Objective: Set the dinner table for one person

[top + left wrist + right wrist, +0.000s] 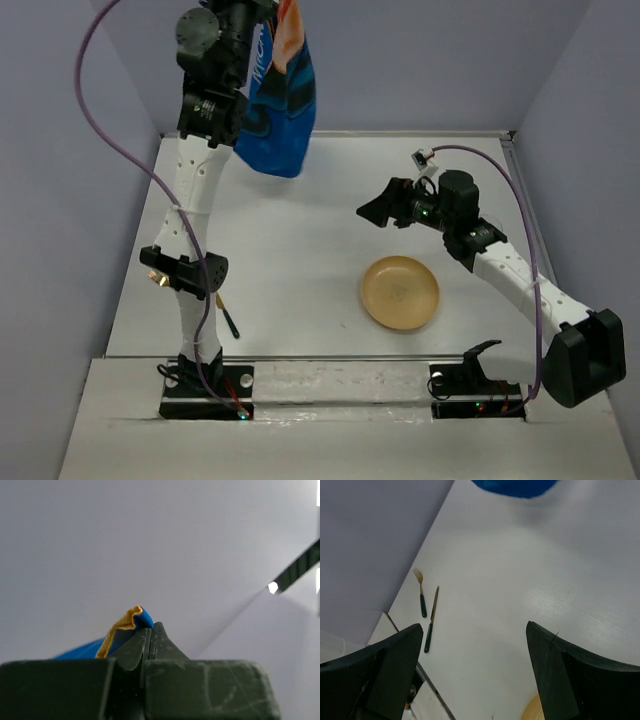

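The white dinner table (300,235) fills the top view. My left gripper (262,20) is raised high at the back left, shut on a corner of the blue printed cloth mat (285,95), which hangs down over the table's far edge. In the left wrist view the shut gripper (151,630) pinches the mat's blue, yellow-edged fold (125,627). My right gripper (383,210) is open and empty above the table's middle. A tan round plate (400,292) lies at the near right. A fork (421,599) and a knife (431,620), both green-handled, lie near the left edge.
Grey walls enclose the table on the left, back and right. The knife's handle (229,318) shows beside the left arm's base. The hanging mat's lower end (515,486) and the plate's rim (532,712) show in the right wrist view.
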Robot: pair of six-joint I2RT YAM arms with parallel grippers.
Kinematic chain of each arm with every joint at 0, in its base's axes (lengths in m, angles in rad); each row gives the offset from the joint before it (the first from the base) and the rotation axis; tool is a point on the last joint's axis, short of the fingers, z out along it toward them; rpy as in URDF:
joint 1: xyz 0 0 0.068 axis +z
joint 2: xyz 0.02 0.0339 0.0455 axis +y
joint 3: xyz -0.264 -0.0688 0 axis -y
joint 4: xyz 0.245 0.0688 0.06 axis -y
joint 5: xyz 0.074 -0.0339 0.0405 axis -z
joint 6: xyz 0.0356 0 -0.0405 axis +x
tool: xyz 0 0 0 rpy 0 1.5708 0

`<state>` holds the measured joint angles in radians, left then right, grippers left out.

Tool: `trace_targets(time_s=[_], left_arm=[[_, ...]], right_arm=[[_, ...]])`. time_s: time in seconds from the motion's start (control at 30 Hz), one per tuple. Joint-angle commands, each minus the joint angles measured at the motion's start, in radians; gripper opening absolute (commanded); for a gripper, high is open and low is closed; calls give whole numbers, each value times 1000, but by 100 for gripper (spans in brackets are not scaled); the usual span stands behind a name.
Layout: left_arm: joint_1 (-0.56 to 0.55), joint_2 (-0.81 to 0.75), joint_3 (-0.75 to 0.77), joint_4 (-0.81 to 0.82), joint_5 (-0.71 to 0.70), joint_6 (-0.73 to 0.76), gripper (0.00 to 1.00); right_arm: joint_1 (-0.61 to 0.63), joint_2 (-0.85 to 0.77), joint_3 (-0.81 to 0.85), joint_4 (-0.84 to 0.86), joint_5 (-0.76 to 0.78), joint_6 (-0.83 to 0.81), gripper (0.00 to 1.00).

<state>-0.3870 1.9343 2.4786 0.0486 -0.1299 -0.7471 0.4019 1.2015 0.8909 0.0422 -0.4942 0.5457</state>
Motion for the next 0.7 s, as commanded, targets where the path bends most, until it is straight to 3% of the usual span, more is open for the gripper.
trace_targets(time_s=[0.0,0.3,0.4,0.5,0.53,0.67], left_arm=[[23,22,291,-107,-36,60,0],[68,-23,149,-283,-166,196,0],[69,-50,-14,-268,-203,216,0],[71,-281,-478,44,-226,268,0],[74,-332,-750,254,-229,278,0],[97,-460,-1084,361,-289,218,0]], right_arm=[[15,62,141,42,57,-61,90],[15,50,77,-36,200,-135,93],[15,32,34,-38,236,-154,94],[15,59,11,-39,310,-176,94],[15,99,10,-39,325,-187,94],[15,226,25,-39,342,-193,91]])
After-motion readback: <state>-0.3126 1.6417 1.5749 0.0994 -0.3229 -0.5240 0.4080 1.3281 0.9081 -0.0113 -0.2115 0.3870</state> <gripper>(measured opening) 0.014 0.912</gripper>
